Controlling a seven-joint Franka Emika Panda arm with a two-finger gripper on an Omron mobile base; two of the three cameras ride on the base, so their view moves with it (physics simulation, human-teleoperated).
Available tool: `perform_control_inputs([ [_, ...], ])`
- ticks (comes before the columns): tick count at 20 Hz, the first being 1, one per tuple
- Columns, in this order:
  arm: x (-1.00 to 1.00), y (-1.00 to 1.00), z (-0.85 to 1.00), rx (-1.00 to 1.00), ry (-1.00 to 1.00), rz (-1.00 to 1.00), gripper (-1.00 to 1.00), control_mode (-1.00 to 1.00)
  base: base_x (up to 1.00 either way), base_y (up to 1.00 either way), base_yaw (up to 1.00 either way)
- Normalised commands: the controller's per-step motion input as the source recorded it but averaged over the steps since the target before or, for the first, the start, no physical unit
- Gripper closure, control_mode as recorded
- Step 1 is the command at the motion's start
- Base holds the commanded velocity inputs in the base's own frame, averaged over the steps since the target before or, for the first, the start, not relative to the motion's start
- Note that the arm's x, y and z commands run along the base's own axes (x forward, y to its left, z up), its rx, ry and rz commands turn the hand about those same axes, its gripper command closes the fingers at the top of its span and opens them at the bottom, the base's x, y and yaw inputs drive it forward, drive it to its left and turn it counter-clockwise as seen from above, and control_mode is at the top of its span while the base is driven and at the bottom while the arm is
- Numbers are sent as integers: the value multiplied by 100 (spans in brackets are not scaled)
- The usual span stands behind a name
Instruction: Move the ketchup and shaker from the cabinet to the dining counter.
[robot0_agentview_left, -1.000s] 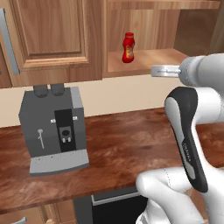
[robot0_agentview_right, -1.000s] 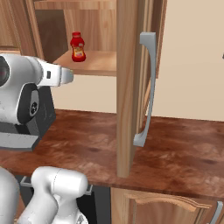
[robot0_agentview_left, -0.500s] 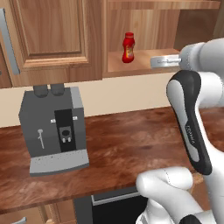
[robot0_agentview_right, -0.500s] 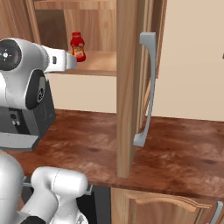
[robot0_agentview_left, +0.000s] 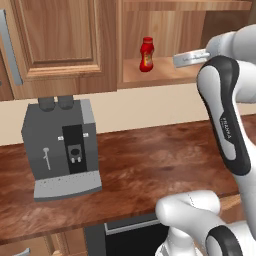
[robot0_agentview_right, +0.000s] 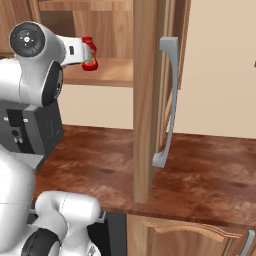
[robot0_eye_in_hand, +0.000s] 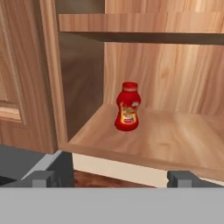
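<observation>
The cabinet (robot0_agentview_left: 60, 45) stands open above the wall counter (robot0_agentview_left: 150, 160), where a grey coffee machine (robot0_agentview_left: 60, 145) sits at the left. The ketchup (robot0_eye_in_hand: 127, 107) stands upright on the cabinet's lower shelf (robot0_eye_in_hand: 175, 140), near its left wall. The gripper (robot0_eye_in_hand: 113, 178) hangs in front of the shelf edge with its fingers spread wide, apart from the bottle and holding nothing.

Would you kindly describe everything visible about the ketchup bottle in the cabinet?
The ketchup is a small, glossy red squeeze bottle, plastic by its look, with a red cap and a yellowish label band. It stands upright on the lower shelf of the open cabinet, near the shelf's left side. Only the shelf touches it; the claw is open and apart from it.
</observation>
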Motion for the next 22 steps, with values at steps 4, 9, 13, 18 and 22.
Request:
perform_control_inputs([
  [4,30,0,23,0,7,0,-100,-100,0,0,0],
  [9,37,3,5,0,3,0,-100,-100,0,0,0],
  [13,38,7,-3,0,0,0,-100,-100,0,0,0],
  [18,38,15,-13,0,0,0,-100,-100,0,0,0],
  [22,42,12,-7,0,0,0,-100,-100,0,0,0],
])
